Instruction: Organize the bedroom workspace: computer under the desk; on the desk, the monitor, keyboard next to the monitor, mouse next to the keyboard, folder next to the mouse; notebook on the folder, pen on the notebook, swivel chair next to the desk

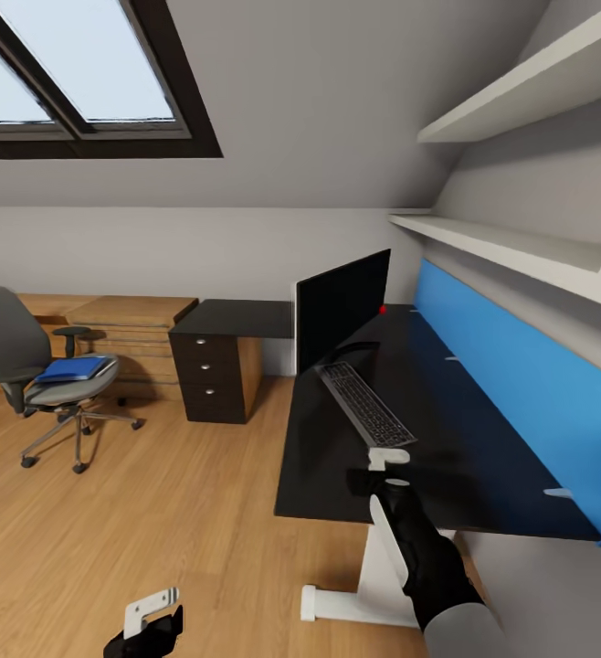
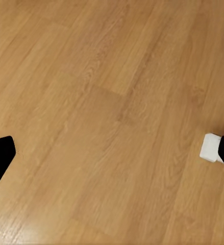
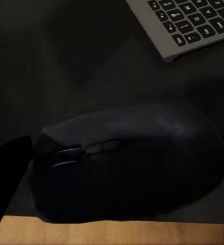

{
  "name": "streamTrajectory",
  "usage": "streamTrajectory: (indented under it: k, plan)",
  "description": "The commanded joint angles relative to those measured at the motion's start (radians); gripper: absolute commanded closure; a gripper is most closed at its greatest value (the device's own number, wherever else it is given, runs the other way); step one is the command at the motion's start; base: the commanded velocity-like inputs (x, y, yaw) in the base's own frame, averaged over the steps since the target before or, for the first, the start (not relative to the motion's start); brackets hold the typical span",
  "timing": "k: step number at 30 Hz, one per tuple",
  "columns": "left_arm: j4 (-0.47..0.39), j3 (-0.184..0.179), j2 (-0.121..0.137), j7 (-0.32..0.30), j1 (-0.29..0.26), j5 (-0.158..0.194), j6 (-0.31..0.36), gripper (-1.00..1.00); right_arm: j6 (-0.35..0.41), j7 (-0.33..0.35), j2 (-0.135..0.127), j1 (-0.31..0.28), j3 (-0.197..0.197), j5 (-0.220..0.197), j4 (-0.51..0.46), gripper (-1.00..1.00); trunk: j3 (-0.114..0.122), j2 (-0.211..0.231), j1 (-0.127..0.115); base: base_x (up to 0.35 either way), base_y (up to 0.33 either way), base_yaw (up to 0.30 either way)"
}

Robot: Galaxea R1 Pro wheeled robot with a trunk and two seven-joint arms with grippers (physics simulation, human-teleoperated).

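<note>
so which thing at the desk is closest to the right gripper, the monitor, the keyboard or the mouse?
The mouse: the right gripper is holding it near the desk edge; the keyboard lies just beyond, the monitor farthest back.

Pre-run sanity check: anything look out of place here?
Bright blue flat folder lies on the grey swivel chair's seat, not the black-topped desk. Dark rounded mouse is held by the right gripper over the desk's edge, wood floor just beyond.

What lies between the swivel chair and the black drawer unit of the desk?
Bare wood floor, in the head view; low light-wood cabinets stand behind that gap, between swivel chair and drawer unit.
</note>
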Motion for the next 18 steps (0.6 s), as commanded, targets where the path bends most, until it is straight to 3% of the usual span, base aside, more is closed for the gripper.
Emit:
streamTrajectory:
  k: [1,10,18]
  plan:
    - [-0.001,-0.004,0.001,0.006,0.0,0.006,0.003,-1.0,0.004,-0.007,0.0,0.0,0.003,-0.005,-0.002,1.0,-0.001,-0.001,0.0,0.0,0.324,0.0]
    - [0.003,-0.006,0.0,0.006,0.0,0.006,0.005,-1.0,0.007,-0.008,0.0,0.002,0.01,-0.009,-0.005,1.0,-0.001,-0.001,0.0,0.01,0.329,0.009]
    - [0.007,-0.007,-0.001,0.007,0.0,0.006,0.005,-1.0,0.005,-0.011,0.0,0.002,0.01,-0.009,-0.005,1.0,-0.001,-0.001,0.0,0.156,0.317,0.259]
